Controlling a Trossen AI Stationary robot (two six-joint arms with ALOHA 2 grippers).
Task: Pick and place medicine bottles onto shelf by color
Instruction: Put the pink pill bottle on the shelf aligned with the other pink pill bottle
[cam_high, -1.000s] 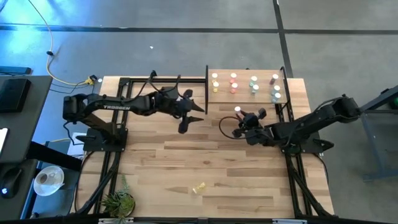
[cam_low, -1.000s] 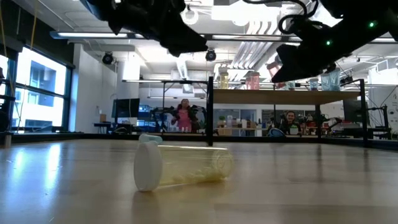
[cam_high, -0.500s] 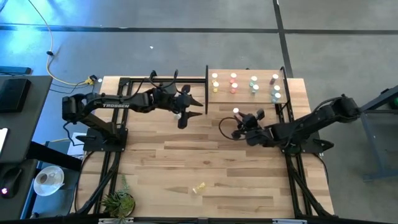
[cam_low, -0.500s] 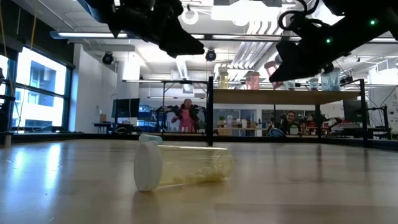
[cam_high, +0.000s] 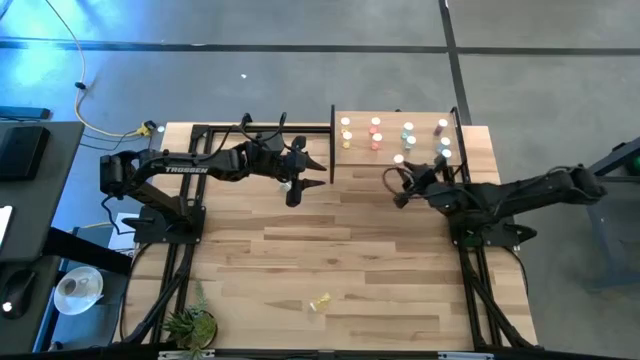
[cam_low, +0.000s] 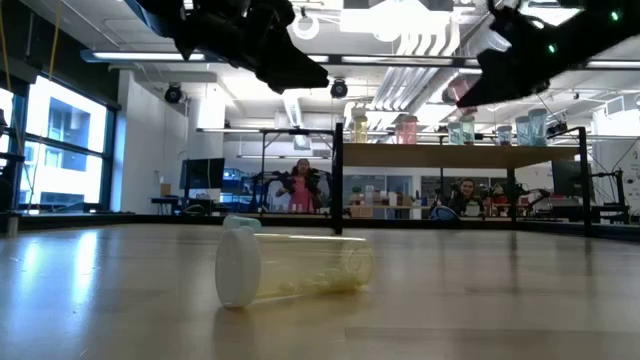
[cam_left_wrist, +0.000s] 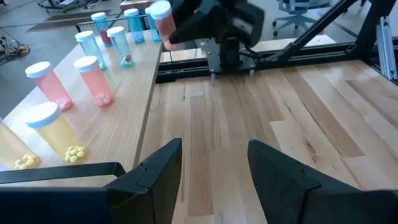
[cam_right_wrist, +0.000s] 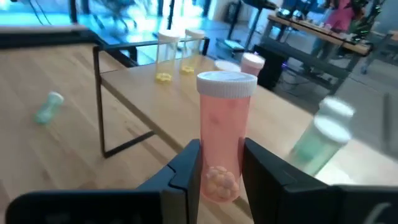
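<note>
1. Right tool (cam_high: 400, 186) clamped on a pink bottle (cam_right_wrist: 222, 137) with a white cap, bottle upright between the two dark fingers (cam_right_wrist: 186, 171) in the right wrist view, small pills visible at its bottom.
2. Held at the near edge of the shelf (cam_high: 390, 152), about the middle of that edge, raised above the tabletop (cam_high: 300, 260).
3. Left tool (cam_high: 300, 180) with fingers apart and nothing between them, hovering over the tabletop just left of the shelf's black post, fingers (cam_left_wrist: 155, 171) pointing toward the shelf in the left wrist view.
4. On the shelf, upright in rows by color from left to right: two yellow bottles (cam_high: 346, 133), two pink ones (cam_high: 376, 132), two teal ones (cam_high: 408, 135), then at the right end a purplish one (cam_high: 442, 127) with teal ones (cam_high: 444, 148) nearer.
5. Same shelf in the left wrist view: yellow bottles (cam_left_wrist: 55, 132) closest to that camera, pink ones (cam_left_wrist: 93, 82) next, teal ones (cam_left_wrist: 116, 45) beyond, and the right tool's pink bottle (cam_left_wrist: 163, 22) past them.
6. One yellow bottle (cam_low: 290, 267) lying on its side on the tabletop near the front edge, well apart from both arms, white cap toward the low camera's left; seen small from above (cam_high: 320, 302).
7. A teal bottle (cam_right_wrist: 47, 107) lying on its side on the tabletop left of the shelf.
8. Small potted plant (cam_high: 190, 322) at the near left corner of the tabletop.
9. People (cam_low: 299, 182) seated in the room beyond, far behind the shelf in the low view.
</note>
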